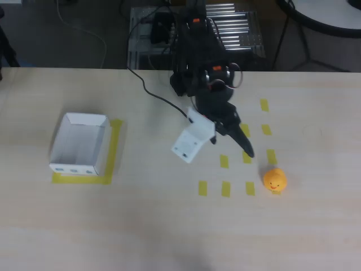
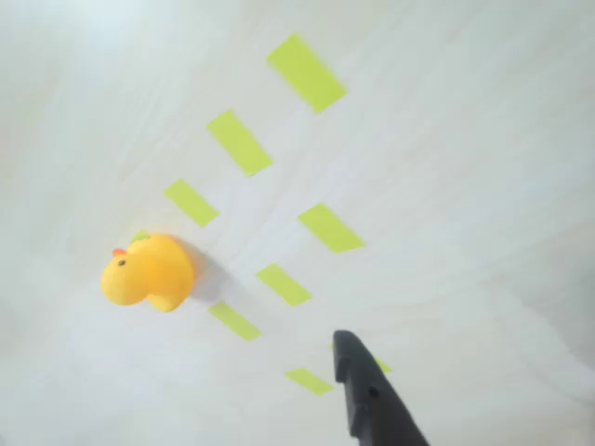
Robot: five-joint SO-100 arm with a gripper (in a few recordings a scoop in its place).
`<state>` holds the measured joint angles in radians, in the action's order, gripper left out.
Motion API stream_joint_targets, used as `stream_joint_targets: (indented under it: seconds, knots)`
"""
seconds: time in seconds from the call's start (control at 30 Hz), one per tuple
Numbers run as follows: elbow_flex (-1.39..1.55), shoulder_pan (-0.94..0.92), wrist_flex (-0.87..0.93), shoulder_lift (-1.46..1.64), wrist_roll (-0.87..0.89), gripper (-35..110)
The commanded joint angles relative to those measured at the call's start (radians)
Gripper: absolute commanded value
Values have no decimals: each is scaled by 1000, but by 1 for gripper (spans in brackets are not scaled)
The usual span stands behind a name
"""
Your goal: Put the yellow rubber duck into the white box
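the yellow rubber duck (image 1: 274, 180) sits upright on the table (image 1: 169, 226), right of centre in the overhead view, just past the lower right corner of a grid of yellow tape marks (image 1: 225, 188). the white box (image 1: 62, 167) stands well apart on the left, inside a yellow tape outline, nothing in it.

the gripper (image 1: 243, 145) hangs above the tape grid, tip pointing toward the duck but not touching it. the fingers are wide open, though the overhead view shows one dark tapered shape, the wrist view one dark finger (image 2: 367, 395) at the bottom edge.

handling, judged: the duck looks light, soft and rounded; likely to squash a little and to roll or squirt out if pinched off-centre. best hold is probably across the widest part of the body, below the head.

views: overhead gives the duck-to-box layout and the arm's white plate (image 1: 193, 141). the wrist view adds the duck's side profile, red beak (image 2: 118, 252) to the left, and its shadow on the table.
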<state>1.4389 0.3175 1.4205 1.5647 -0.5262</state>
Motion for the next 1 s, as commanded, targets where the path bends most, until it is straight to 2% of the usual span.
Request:
stream_joint_targets:
  seconds: [0.0,0.2,0.53,0.8,0.97]
  knots:
    - [-225,117,18,-81,43,68]
    - [-595,193,110,-390,107,67]
    - [-1177,272,284,-848,115,64]
    - [-1341,285,287,-1043,120,58]
    - [-1378,301,287,-1085,130,49]
